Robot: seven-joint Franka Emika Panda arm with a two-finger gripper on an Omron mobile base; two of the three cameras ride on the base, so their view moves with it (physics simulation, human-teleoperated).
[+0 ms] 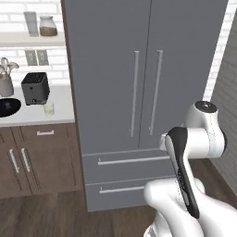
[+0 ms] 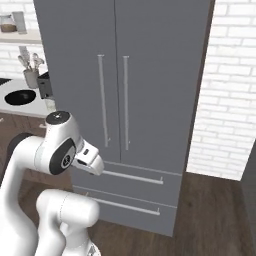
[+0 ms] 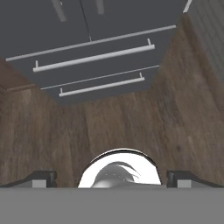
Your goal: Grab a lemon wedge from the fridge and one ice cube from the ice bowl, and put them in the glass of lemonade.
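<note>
The fridge point(image 1: 139, 92) stands shut, so anything inside is hidden. The glass of lemonade point(image 1: 48, 108) sits on the surface by the black bowl point(image 1: 8, 107), which is cut off at the edge. The gripper point(image 3: 112, 179) hangs spread wide over the floor point(image 3: 131, 127), holding nothing.

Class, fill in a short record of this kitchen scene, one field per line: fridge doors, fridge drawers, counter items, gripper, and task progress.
fridge doors: the fridge has both doors shut
fridge drawers: two, both shut
counter items: ice bowl, toaster, glass of lemonade
gripper: the gripper is open and empty, pointing down at the wood floor in front of the drawers
task progress: lemon wedge not yet fetched; fridge not yet opened
</note>
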